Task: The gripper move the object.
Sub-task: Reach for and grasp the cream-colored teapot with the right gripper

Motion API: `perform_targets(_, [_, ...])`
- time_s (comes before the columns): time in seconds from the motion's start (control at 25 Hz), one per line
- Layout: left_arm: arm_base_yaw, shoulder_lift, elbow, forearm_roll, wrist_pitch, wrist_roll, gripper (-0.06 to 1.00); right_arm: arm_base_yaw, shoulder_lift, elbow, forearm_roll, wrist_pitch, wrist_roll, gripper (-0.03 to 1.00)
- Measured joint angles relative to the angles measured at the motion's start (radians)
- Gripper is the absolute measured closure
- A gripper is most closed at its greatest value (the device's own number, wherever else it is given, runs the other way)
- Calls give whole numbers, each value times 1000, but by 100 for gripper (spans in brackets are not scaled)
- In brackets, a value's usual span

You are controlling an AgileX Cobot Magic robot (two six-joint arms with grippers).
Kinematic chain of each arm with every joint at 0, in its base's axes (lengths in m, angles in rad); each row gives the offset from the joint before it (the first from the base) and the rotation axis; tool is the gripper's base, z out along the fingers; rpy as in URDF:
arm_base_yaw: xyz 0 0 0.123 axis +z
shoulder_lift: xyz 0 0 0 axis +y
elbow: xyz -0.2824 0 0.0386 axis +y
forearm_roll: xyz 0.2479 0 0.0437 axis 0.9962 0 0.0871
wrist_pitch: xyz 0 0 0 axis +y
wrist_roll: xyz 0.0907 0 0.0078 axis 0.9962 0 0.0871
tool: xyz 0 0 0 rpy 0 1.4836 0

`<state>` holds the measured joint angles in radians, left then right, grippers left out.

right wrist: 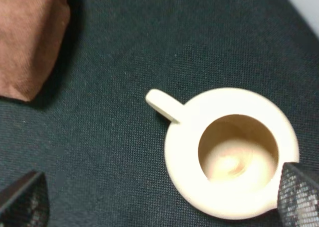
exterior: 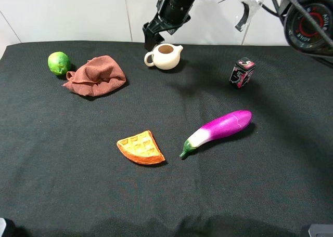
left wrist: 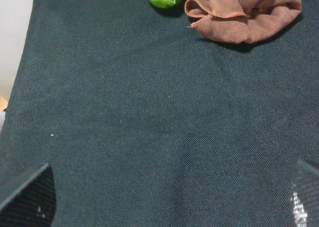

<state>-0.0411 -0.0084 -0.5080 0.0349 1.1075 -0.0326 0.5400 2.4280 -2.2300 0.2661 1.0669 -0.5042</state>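
Note:
The cream-white lidless teapot [exterior: 165,56] stands upright at the back middle of the black table, its loop handle toward the left and its spout toward the right. My right gripper [exterior: 153,39] reaches across from the right and hovers just above and behind the teapot's handle side. In the right wrist view the teapot [right wrist: 234,152] with its brown inside lies below the right gripper [right wrist: 159,202]. The gripper is open, with one finger [right wrist: 299,197] next to the teapot's rim and the other [right wrist: 22,199] far off it. My left gripper [left wrist: 164,197] is open and empty over bare cloth.
A green lime [exterior: 59,63] and a crumpled brown cloth [exterior: 96,76] lie at the back left. A small dark box [exterior: 242,72] stands at the back right. A waffle wedge [exterior: 140,147] and a purple eggplant [exterior: 221,128] lie in the middle.

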Motion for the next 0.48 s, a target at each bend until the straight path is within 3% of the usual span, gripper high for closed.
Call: perform_targets(0.48, [0, 0, 0, 0, 0, 0, -5, 0, 53, -5, -2, -51, -16, 27])
